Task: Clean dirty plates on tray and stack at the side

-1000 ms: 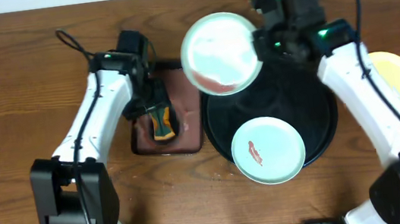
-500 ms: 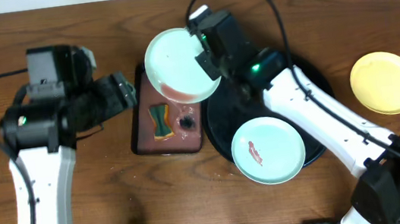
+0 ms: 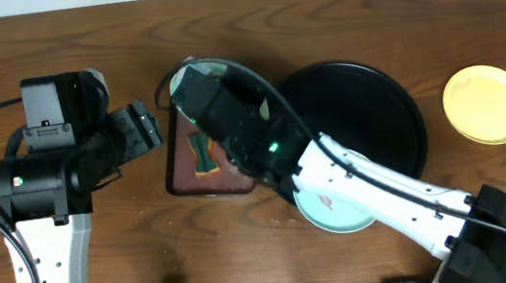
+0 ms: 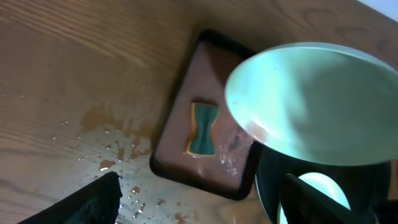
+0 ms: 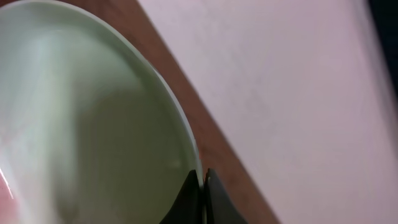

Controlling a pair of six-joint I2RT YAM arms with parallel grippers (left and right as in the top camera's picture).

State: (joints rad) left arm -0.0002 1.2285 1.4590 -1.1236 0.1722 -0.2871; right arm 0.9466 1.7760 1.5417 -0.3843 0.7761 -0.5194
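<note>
- Over the brown tray (image 4: 177,143), your right pincer (image 5: 202,186) clamps a mint plate (image 4: 311,106) by its rim.
- Your left pincer (image 3: 142,129) hangs wide open beside that tray.

Tray (image 3: 365,108): round, glossy black, flat on desk.
Mint plate A (image 3: 324,208): flat at the tray's 7 o'clock rim, red smear, partly hidden.
Mint plate B (image 4: 317,102): aloft and tilted, off the tray's 10 o'clock, rim pinched by right hand (image 5: 202,193).
Yellow plate (image 3: 486,104): flat on desk at the tray's 3 o'clock, apart.
</note>
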